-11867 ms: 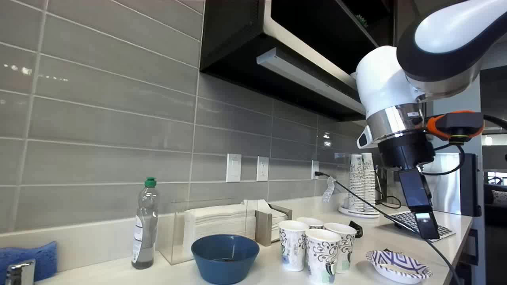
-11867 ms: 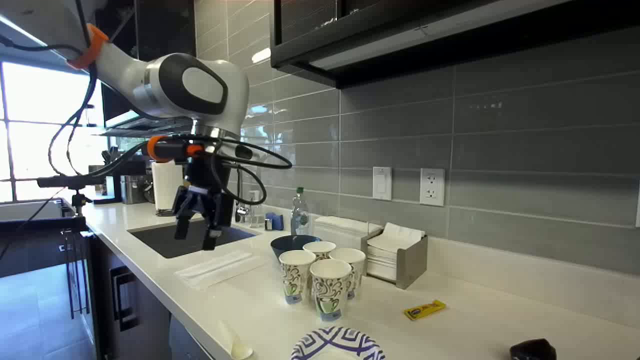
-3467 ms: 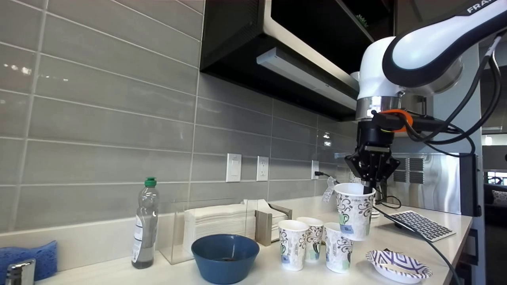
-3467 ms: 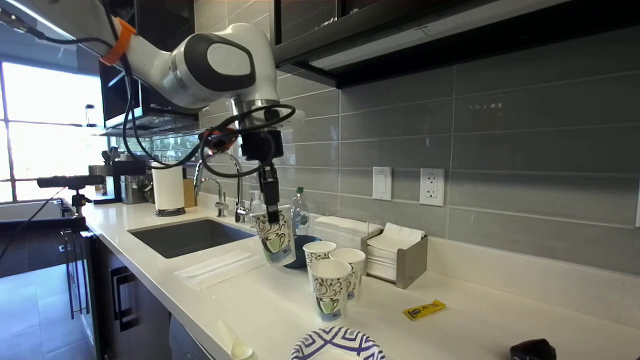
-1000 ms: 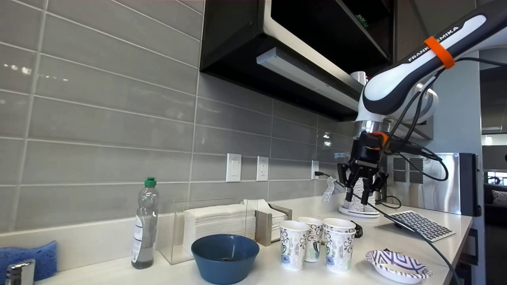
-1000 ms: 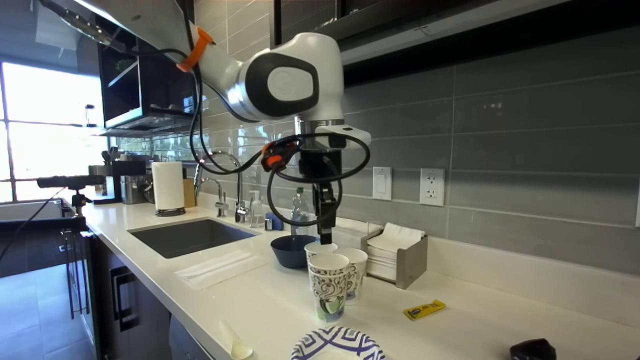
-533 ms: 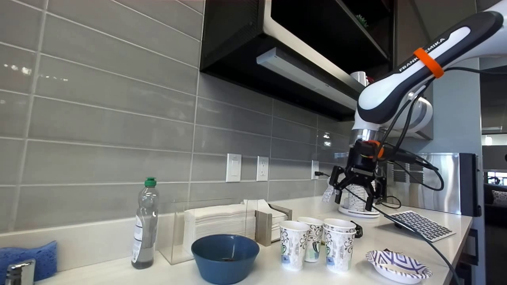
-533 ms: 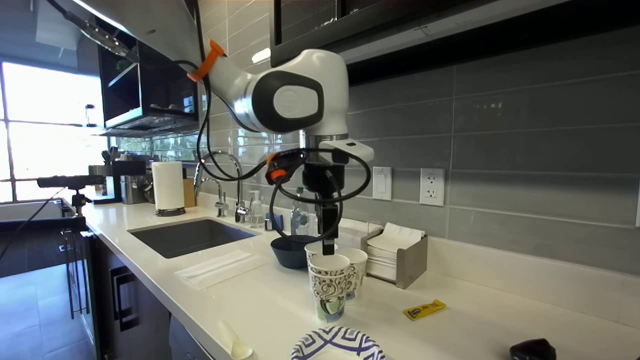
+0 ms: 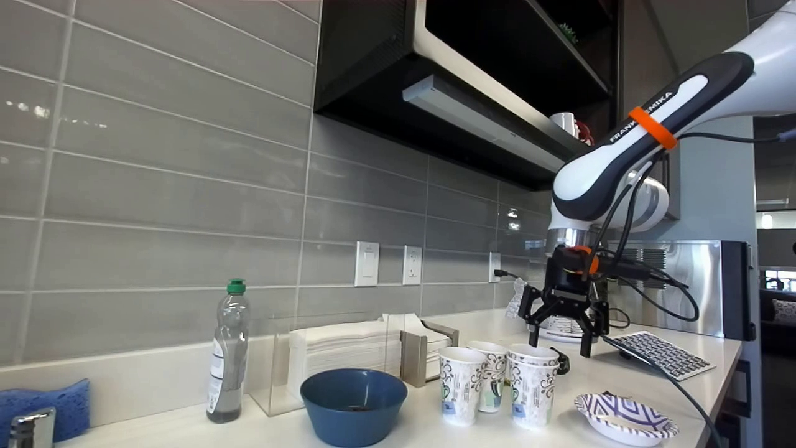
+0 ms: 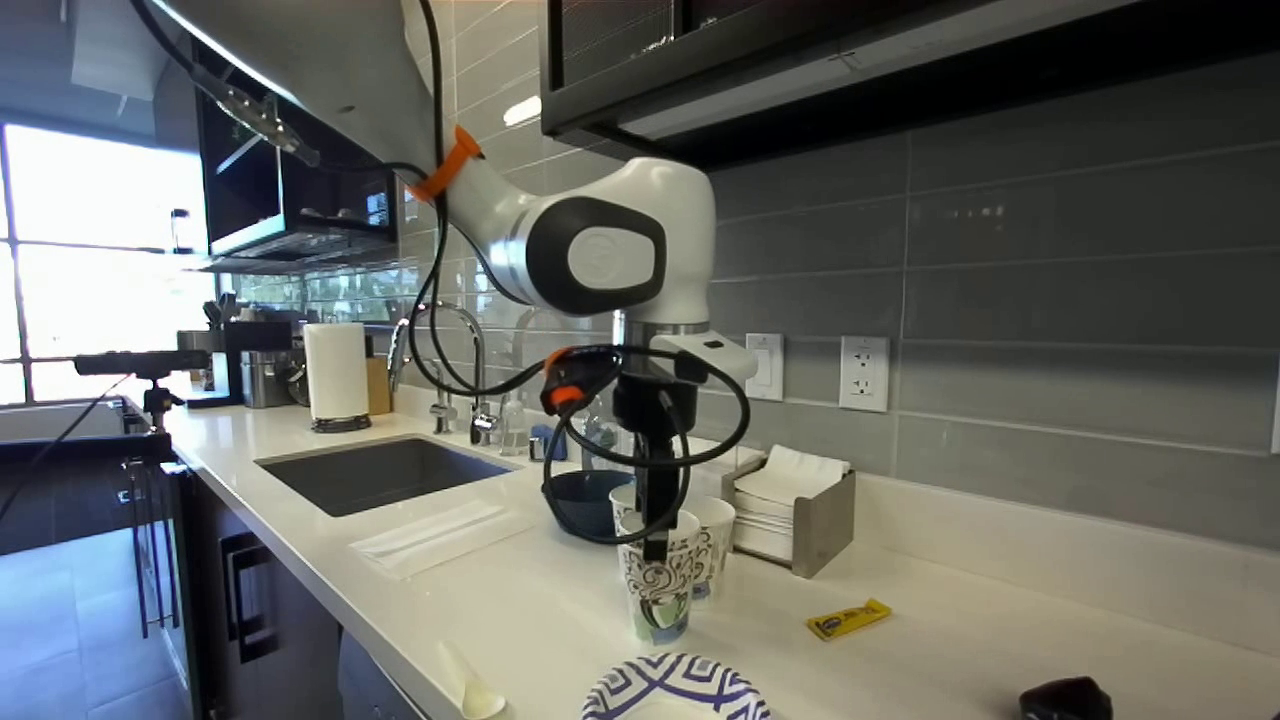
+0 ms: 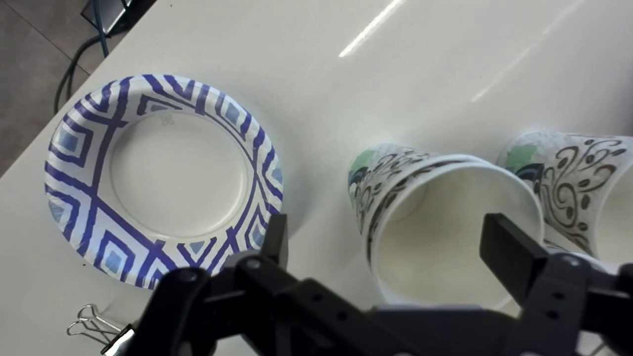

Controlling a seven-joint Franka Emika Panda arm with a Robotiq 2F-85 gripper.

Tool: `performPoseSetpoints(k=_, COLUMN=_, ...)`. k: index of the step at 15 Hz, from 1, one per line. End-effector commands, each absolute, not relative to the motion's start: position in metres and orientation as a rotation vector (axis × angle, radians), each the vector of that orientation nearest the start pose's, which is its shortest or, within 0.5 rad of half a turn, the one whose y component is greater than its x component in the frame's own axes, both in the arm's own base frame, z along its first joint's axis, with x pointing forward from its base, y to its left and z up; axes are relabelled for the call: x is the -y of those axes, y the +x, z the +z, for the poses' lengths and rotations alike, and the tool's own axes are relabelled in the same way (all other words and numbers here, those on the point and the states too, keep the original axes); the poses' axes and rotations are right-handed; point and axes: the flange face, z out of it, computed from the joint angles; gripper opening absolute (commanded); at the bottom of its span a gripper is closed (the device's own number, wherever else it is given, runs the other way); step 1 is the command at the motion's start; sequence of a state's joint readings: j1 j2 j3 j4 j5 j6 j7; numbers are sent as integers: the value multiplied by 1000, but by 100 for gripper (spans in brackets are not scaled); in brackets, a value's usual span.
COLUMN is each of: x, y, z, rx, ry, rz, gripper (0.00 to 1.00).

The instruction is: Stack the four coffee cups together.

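"So, what's changed?"

"The gripper (image 9: 559, 347) has come down, spread and empty, over the nested cups (image 9: 533, 392) at right in an exterior view; the left cup (image 9: 460, 389) and far cup (image 9: 494, 376) stand loose, so two nestings likely remain."

"Hidden?"

"Whether it touches; the wrist view also crops the left cup."

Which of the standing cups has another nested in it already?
The cup beside the purple-patterned dish, nearest the gripper: two rims show, one just above the other. The other two cups each show a single rim.
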State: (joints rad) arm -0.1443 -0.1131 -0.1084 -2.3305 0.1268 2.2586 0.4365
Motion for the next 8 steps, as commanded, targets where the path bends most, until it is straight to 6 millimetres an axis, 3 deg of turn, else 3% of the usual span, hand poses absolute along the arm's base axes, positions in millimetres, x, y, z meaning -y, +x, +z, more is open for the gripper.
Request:
performPoseSetpoints(k=1, x=126, y=482, z=371, rx=-1168, ry=-2772, rz=-31, gripper=100)
performPoseSetpoints(k=2, x=127, y=482, z=368, rx=-1172, ry=-2770, rz=-21, gripper=95)
performPoseSetpoints(k=3, x=128, y=483, z=364, rx=-1177, ry=-2769, rz=-14, gripper=79)
performPoseSetpoints(k=4, x=129, y=482, z=362, rx=-1181, ry=-2767, rz=-6, gripper=71)
performPoseSetpoints(k=5, x=130, y=483, z=359, rx=-1185, ry=-2765, rz=1, gripper=68)
performPoseSetpoints(k=8, x=131, y=483, z=356, rx=-1191, ry=-2766, rz=13, gripper=44)
